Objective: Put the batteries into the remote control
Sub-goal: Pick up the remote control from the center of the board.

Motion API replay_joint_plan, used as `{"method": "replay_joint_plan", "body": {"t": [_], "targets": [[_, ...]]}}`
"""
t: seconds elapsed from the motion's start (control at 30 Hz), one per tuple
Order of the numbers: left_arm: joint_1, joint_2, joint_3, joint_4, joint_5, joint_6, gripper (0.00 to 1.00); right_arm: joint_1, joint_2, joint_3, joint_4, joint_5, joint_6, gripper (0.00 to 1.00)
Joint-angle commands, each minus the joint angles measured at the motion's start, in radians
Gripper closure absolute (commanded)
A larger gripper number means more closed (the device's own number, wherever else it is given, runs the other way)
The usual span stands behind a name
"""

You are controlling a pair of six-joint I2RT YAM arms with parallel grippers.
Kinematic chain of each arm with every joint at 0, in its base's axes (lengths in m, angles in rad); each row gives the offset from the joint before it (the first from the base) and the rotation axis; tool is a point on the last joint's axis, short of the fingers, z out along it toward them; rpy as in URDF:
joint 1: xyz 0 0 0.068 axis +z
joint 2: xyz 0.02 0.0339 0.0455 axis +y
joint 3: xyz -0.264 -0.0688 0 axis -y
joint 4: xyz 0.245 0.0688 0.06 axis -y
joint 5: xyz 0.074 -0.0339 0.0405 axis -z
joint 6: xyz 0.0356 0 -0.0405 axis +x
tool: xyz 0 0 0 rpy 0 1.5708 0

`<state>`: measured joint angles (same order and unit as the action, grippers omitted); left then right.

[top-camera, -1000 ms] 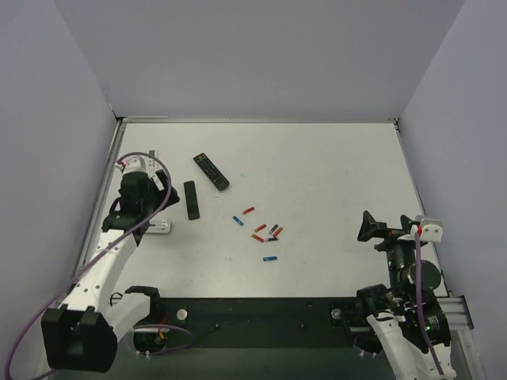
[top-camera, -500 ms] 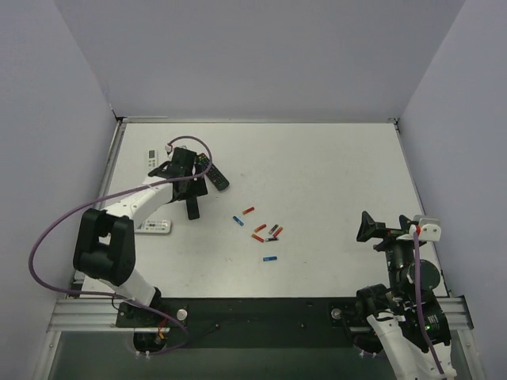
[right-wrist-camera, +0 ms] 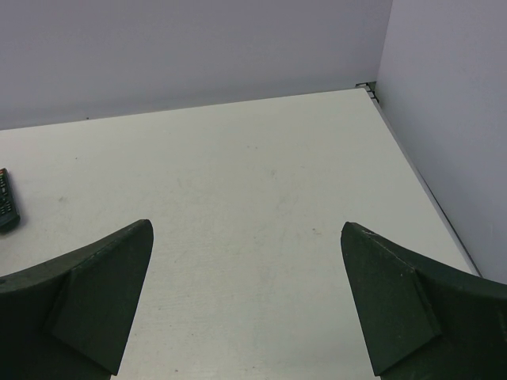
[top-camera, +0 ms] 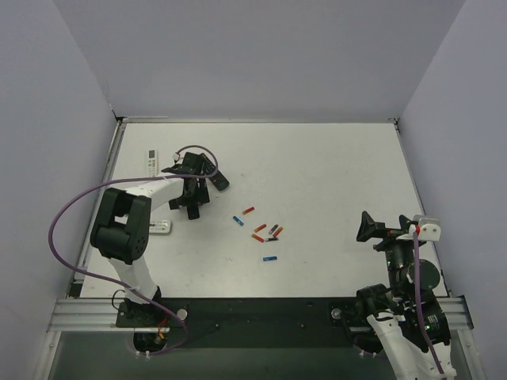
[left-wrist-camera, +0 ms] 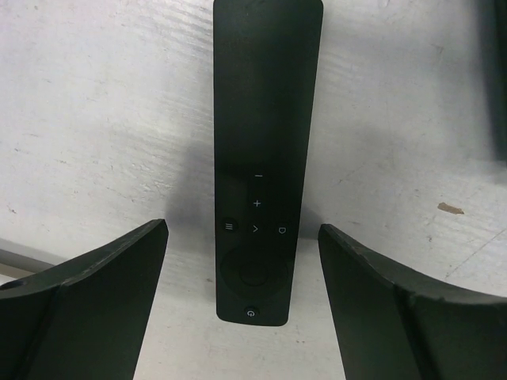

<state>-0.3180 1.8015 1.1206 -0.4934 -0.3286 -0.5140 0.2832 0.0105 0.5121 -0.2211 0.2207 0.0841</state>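
One slim black remote control (left-wrist-camera: 265,103) is seen lying flat on the white table (top-camera: 333,174), framed but not touched by the wide-spread, empty left gripper (left-wrist-camera: 242,228). About seven batteries (top-camera: 260,228) are scattered toward the table's middle. Two white remotes (top-camera: 153,161) and one buttoned black remote (top-camera: 220,181) lie nearby. The right gripper (right-wrist-camera: 245,229) is held wide apart, empty.

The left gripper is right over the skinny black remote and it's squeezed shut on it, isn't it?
Not quite. The left gripper is right over the skinny black remote, but it is open, not squeezed shut. The left wrist view shows its fingers spread wide on either side of the remote, with a gap on each side.
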Motion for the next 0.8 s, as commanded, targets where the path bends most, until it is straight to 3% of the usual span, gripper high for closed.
{"method": "replay_joint_plan", "body": {"t": [0.0, 0.1, 0.43, 0.63, 0.77], "targets": [[-0.007, 0.013, 0.016, 0.009, 0.002, -0.009, 0.14, 0.007, -0.107, -0.007, 0.031, 0.016, -0.006, 0.00], [-0.009, 0.012, -0.004, 0.006, 0.003, -0.011, 0.19, 0.008, -0.107, -0.006, 0.034, 0.014, -0.003, 0.00], [-0.009, -0.034, -0.079, 0.049, 0.083, -0.012, 0.50, 0.010, -0.052, 0.026, 0.026, -0.035, 0.066, 0.00], [-0.009, -0.154, -0.119, 0.072, 0.227, 0.045, 0.60, 0.008, 0.101, 0.097, -0.012, -0.225, 0.120, 0.00], [-0.013, -0.273, -0.148, 0.084, 0.408, 0.084, 0.69, 0.010, 0.233, 0.149, -0.027, -0.389, 0.164, 0.00]]}}
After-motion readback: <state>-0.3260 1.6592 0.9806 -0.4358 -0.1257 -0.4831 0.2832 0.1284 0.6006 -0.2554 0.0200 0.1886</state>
